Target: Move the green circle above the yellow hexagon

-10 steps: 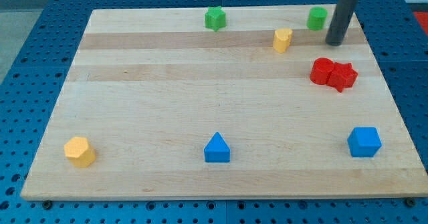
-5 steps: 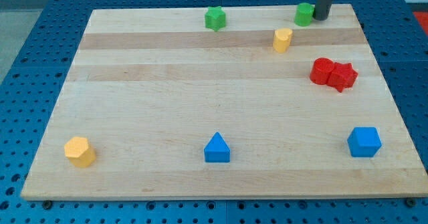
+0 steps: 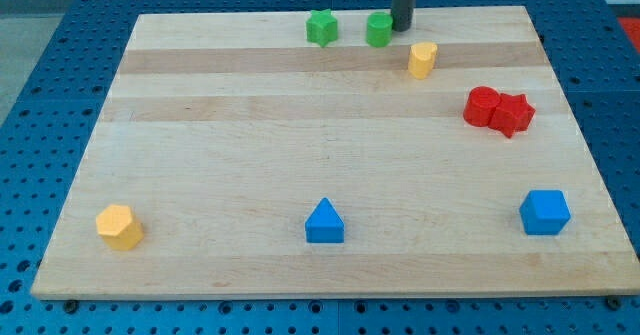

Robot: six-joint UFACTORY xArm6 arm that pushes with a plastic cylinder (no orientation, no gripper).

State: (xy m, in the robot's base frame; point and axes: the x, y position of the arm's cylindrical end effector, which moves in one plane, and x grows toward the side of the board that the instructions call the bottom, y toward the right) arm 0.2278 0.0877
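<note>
The green circle (image 3: pixel 379 29) is seen near the wooden board's (image 3: pixel 200 125) top edge, just right of a green star (image 3: pixel 321 27). My tip (image 3: pixel 401 27) is pressed to its right side; no jaws are fitted. The yellow hexagon (image 3: pixel 119 226) lies far off at the bottom left, with open board between. No writing can be read.

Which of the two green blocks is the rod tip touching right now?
The green circle, the right-hand one; my tip sits against its right side. The green star stands apart, farther left.
</note>
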